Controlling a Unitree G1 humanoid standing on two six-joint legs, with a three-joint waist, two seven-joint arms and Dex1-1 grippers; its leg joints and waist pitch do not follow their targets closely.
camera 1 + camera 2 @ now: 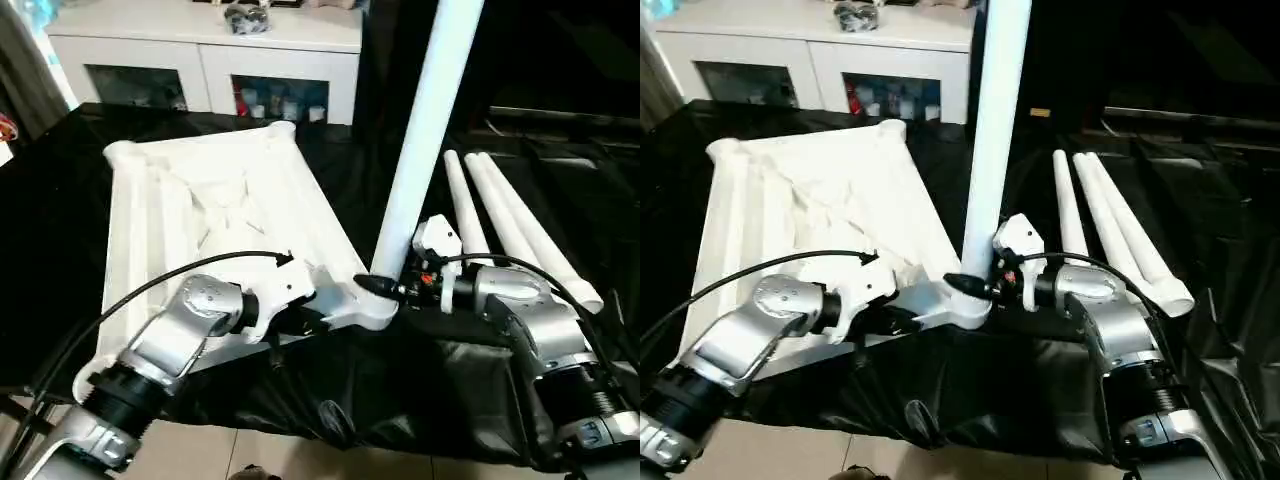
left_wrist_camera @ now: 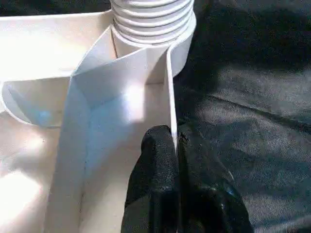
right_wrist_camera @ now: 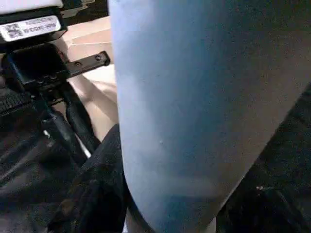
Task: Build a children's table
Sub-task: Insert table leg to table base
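The white table top (image 1: 210,210) lies upside down on a black cloth, its ribbed underside facing up. One white leg (image 1: 425,130) stands upright in the near right corner socket (image 1: 365,305). My right gripper (image 1: 385,288) is shut on this leg just above the socket; in the right wrist view the leg (image 3: 194,121) presses against a black finger (image 3: 97,194). My left gripper (image 1: 300,320) is shut on the top's rim next to that corner. The left wrist view has its fingers (image 2: 155,160) pinching the thin rim wall (image 2: 170,87) below the leg's threaded end (image 2: 151,19).
Three loose white legs (image 1: 500,225) lie side by side on the black cloth (image 1: 420,380) to the right of the top. A white cabinet (image 1: 210,50) with glass doors stands behind. The cloth hangs over the near edge above a light floor.
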